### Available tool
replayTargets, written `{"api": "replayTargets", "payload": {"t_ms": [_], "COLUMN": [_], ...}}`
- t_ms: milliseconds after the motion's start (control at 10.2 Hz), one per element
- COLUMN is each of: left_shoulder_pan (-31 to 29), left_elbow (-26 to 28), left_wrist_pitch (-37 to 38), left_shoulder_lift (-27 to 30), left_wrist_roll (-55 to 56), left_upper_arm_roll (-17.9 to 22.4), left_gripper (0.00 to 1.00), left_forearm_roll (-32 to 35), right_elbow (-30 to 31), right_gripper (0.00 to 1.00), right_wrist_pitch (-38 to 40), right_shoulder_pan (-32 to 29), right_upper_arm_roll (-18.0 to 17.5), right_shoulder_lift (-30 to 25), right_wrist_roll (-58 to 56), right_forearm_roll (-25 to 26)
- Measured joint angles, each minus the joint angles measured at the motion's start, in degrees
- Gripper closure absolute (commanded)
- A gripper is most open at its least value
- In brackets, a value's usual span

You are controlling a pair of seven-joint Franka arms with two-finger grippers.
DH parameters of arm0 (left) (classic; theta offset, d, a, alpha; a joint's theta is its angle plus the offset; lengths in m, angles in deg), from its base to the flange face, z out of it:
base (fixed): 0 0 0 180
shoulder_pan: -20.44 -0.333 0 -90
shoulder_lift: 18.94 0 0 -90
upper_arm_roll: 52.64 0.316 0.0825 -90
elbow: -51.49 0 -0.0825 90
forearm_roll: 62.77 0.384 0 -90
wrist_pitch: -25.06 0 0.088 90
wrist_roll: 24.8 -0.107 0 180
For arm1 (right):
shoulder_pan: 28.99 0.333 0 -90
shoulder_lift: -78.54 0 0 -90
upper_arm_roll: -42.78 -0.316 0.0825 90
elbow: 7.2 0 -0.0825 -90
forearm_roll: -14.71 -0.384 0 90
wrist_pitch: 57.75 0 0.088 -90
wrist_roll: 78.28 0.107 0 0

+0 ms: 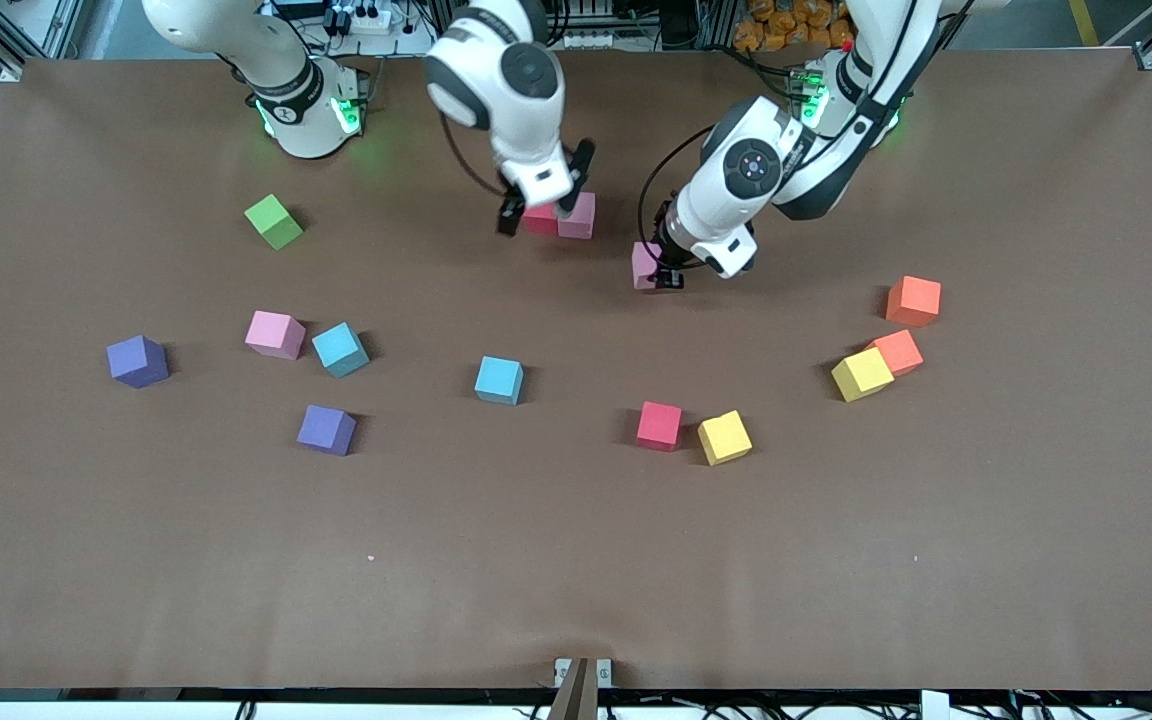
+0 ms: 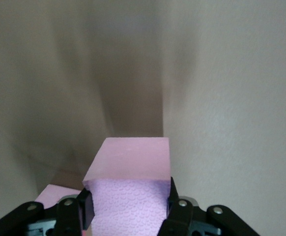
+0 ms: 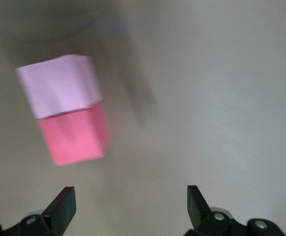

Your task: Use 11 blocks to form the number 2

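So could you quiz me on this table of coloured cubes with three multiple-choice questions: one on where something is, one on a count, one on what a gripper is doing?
1. Where does the light green cube lie?
A. toward the right arm's end of the table
B. against the yellow cubes
C. in a gripper

2. How many purple cubes lie on the table?
A. one
B. two
C. four

3. What is the left gripper doing?
A. hanging open over bare table
B. shut on a pink cube
C. shut on a yellow cube

Answers:
1 A, it sits alone below the right arm's base in the front view.
2 B, one purple cube and another nearer the front camera.
3 B, the left wrist view shows its fingers pressed on both sides of the pink cube; the right gripper hangs open beside the joined pink and red pair.
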Motion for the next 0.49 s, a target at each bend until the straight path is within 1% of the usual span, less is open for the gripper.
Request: {"api": "replayTargets", "payload": {"t_ms": [98, 392, 490], "left_shoulder_pan": [1.0, 4.8, 6.4], "left_elbow": [0.2, 0.5, 0.7], "left_wrist_pitch": [-1.3, -2.4, -2.7], "left_shoulder_lift": [-0.2, -1.6, -2.4], "left_wrist_roll": [0.2, 0.5, 0.5], "left_upper_arm_roll": [-0.6, -0.9, -1.0], "left_gripper": [0.79, 0.79, 0.79], "left_forearm_roll": [0.0, 0.4, 0.6], "right_elbow": [-2.7, -8.7, -12.0], "right_gripper": [0.00, 0.00, 0.00], "right_wrist_pitch": [1.4, 1.9, 1.9], "right_shoulder_pan": [-4.8, -19.6, -23.4], "right_upper_arm_roll": [0.2, 0.6, 0.6], "right_shoulder_lift": [0.0, 1.3, 3.9], "right_wrist_roll": [0.1, 2.0, 8.3], "right_forearm_roll": [0.0, -0.1, -0.2]}}
